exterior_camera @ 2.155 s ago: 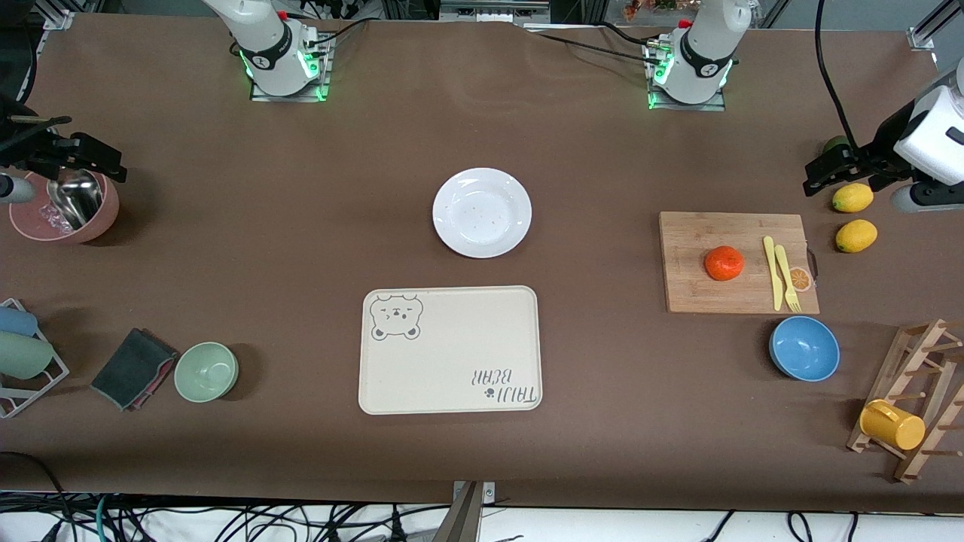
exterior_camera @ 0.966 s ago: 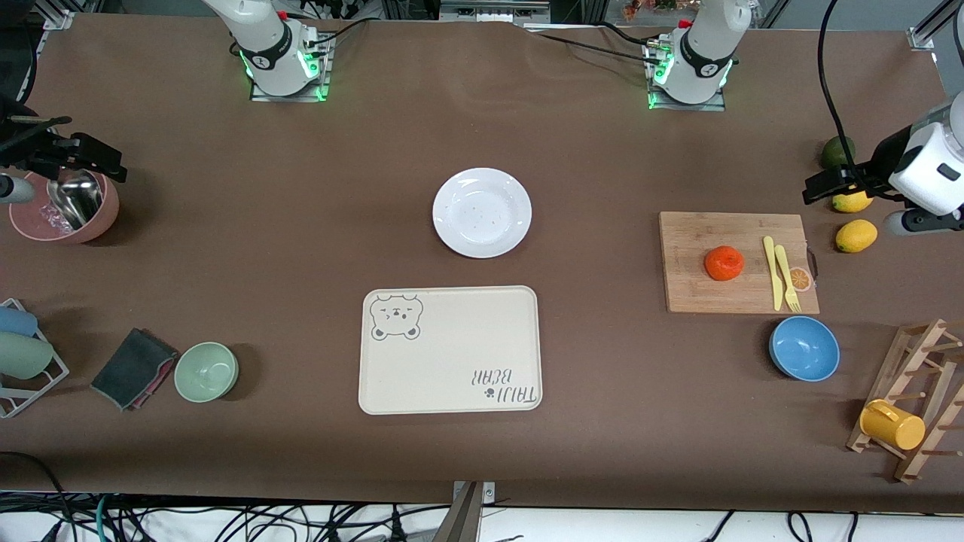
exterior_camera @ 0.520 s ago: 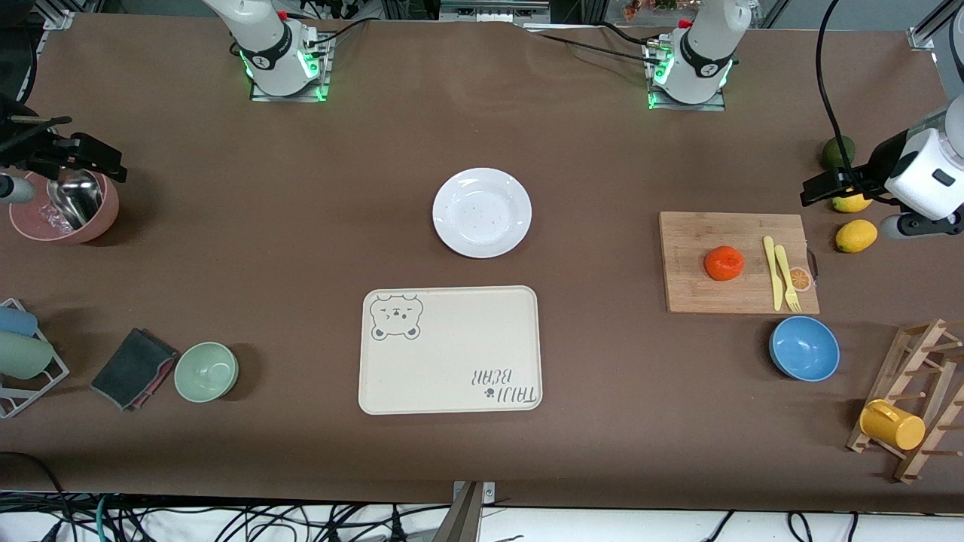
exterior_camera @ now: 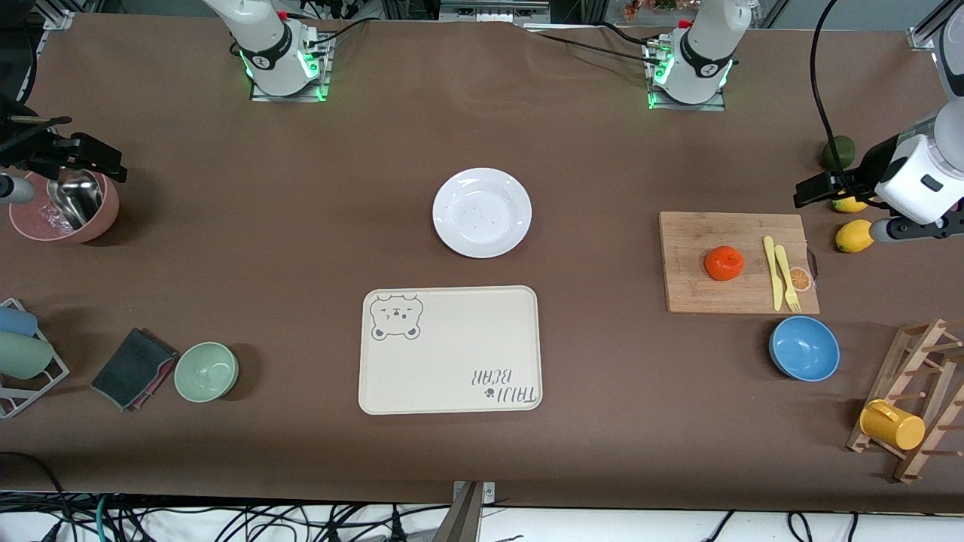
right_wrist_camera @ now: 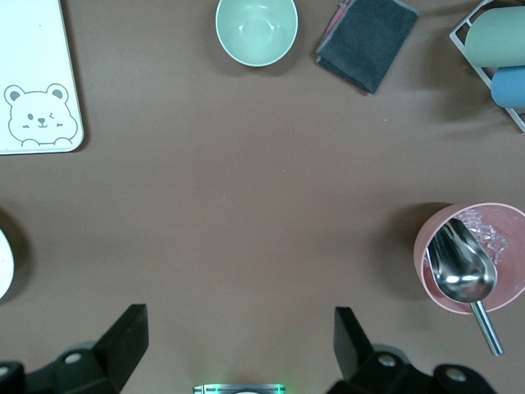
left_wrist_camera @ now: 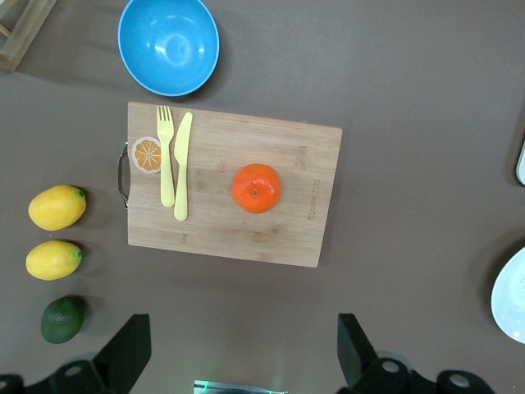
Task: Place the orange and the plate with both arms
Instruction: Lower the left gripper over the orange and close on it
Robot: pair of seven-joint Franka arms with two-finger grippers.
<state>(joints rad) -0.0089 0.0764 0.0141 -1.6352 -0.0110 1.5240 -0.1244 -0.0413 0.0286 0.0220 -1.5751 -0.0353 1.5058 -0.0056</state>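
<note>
Plate (exterior_camera: 482, 212): bare, mid-table, just farther than tray (exterior_camera: 449, 350). Orange (exterior_camera: 724, 263): on cutting board (exterior_camera: 738, 262), beside cutlery. Pink bowl (exterior_camera: 64, 207): scoop inside. Left gripper (left_wrist_camera: 242, 357), right gripper (right_wrist_camera: 238, 349): wide apart, nothing held, aloft at table ends.

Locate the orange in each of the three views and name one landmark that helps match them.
Front view: the orange lies on the wooden cutting board, toward the left arm's end of the table.
Left wrist view: the orange sits mid-board.
Right wrist view: not in it.
Shared landmark: the yellow fork lying on the same board.
</note>
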